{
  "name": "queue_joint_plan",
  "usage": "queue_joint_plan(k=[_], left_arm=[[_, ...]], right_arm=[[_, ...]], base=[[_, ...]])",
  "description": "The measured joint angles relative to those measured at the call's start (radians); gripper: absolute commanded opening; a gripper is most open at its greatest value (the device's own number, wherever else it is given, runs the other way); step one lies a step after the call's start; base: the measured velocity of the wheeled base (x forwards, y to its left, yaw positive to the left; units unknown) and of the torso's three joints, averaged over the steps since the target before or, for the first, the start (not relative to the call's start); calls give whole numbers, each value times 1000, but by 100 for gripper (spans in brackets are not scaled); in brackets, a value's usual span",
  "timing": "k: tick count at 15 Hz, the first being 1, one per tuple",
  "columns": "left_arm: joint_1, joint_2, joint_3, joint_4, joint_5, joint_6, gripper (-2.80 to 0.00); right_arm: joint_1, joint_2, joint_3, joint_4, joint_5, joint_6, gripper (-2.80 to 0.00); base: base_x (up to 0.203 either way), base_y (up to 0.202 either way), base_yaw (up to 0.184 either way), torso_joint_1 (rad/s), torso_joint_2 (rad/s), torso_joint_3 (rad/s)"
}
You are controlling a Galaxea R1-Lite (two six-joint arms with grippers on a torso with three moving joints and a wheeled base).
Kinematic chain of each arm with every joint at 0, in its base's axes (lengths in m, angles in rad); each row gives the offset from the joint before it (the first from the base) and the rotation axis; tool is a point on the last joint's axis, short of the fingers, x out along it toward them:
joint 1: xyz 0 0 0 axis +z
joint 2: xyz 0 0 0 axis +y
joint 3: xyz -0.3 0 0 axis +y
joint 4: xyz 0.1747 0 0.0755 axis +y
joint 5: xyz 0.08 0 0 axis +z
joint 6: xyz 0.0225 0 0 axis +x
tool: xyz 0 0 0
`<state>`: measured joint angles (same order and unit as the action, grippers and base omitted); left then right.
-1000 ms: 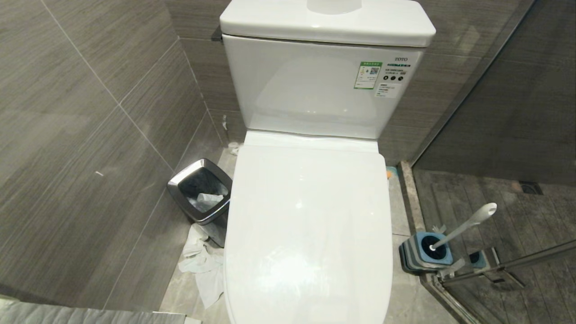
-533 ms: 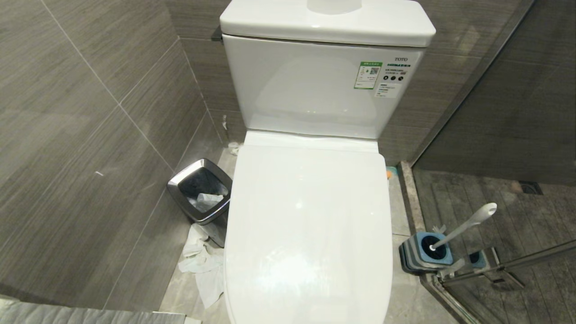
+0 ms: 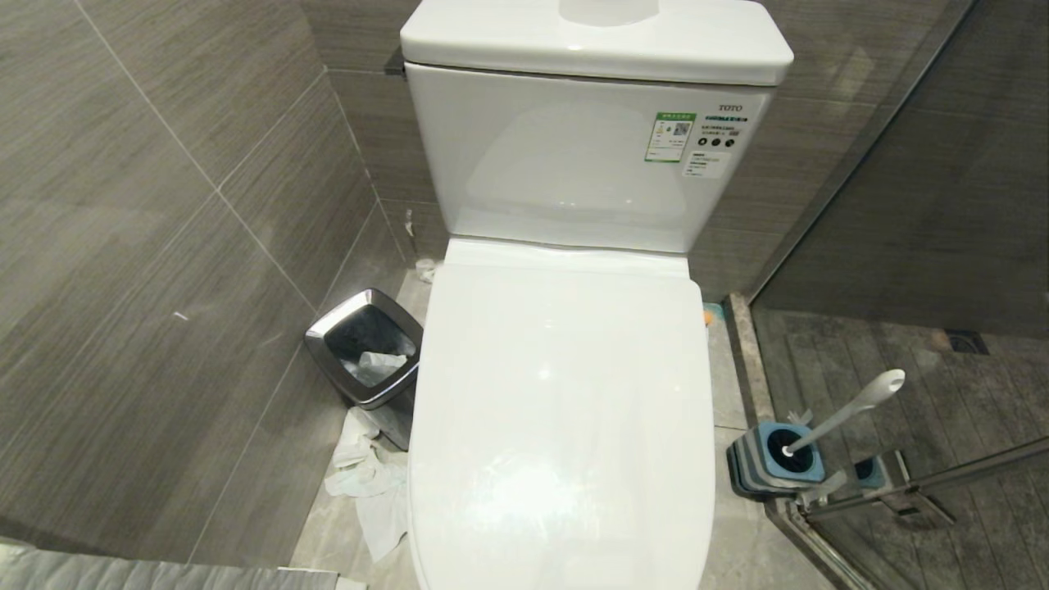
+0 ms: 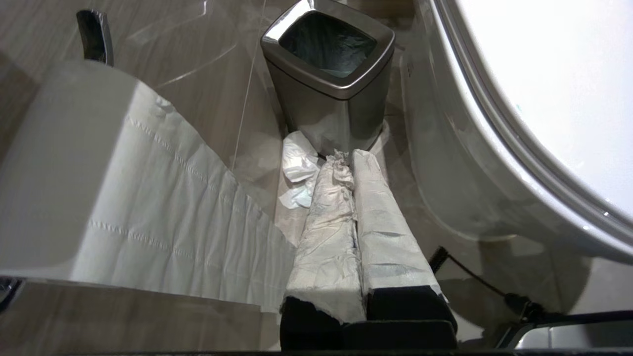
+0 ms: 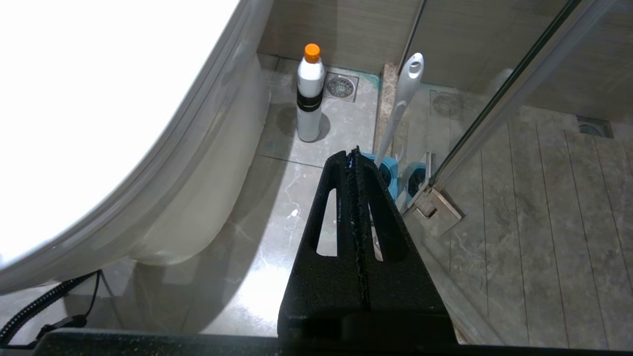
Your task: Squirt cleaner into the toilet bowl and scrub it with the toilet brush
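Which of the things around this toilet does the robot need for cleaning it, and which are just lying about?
For the job:
- toilet bowl, lid shut
- toilet brush in its blue holder
- white bottle with orange cap, probably the cleaner

Lying about:
- trash bin
- crumpled paper on the floor
- toilet paper roll
- floor drain

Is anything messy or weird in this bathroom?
Yes. Crumpled tissue lies on the floor beside the trash bin instead of inside it. Stranger still, the left gripper has its fingers wrapped in white paper.
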<state>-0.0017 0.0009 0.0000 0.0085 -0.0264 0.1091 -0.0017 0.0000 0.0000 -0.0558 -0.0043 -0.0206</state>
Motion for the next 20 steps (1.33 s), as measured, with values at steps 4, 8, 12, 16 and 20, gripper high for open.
queue_joint_plan(k=[4,8,12,16,20], left_arm=[[0,1,-5,20,-9,-22,-280],[4,14,-18,49,27,-82,-280],[5,40,-20,51,19,-46,-280],[6,11,-9,11,1,62,-280],[6,2,-8,23,1,21,-280]], right_arm=[[0,0,0,0,0,0,-280],[0,0,0,0,0,0,-280],[0,0,0,0,-1,0,-280],[0,0,0,0,0,0,-280],[0,0,0,0,0,0,-280]], base=[[0,0,0,0,0,0],[0,0,0,0,0,0],[0,0,0,0,0,0],[0,0,0,0,0,0],[0,0,0,0,0,0]])
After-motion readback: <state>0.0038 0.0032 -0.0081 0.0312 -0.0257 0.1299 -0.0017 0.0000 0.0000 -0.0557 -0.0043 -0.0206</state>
